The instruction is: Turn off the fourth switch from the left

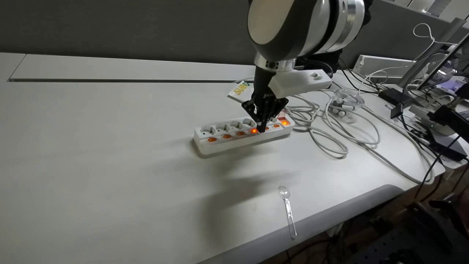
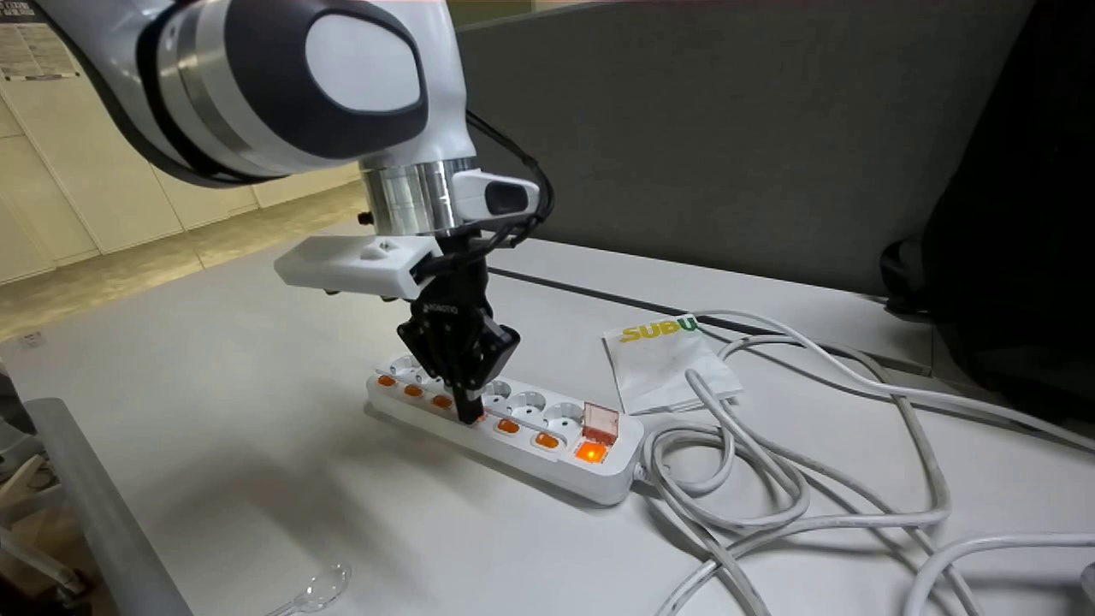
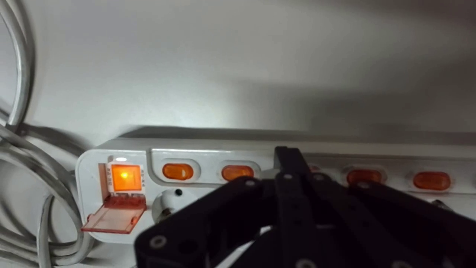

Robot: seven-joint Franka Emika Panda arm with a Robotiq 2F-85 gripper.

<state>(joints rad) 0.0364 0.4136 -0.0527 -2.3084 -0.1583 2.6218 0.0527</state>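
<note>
A white power strip (image 1: pixel 234 142) lies on the table, with a row of orange switches along its front edge. In an exterior view the fourth switch from the left (image 1: pixel 254 130) glows bright. My gripper (image 1: pixel 261 129) is shut and empty, pointing down, its tips just right of that switch. In an exterior view the gripper (image 2: pixel 468 414) covers most of that switch. In the wrist view the tips (image 3: pixel 292 152) are together over the strip, and the fourth switch (image 3: pixel 314 168) shows only as a sliver beside them. I cannot tell whether the tips touch the strip.
A lit main switch (image 2: pixel 591 452) with a raised clear red cover (image 2: pixel 600 423) is at the strip's cable end. Looped grey cables (image 2: pixel 770 513) and a paper napkin (image 2: pixel 663 368) lie near that end. A clear plastic spoon (image 1: pixel 288 211) lies near the table's front edge.
</note>
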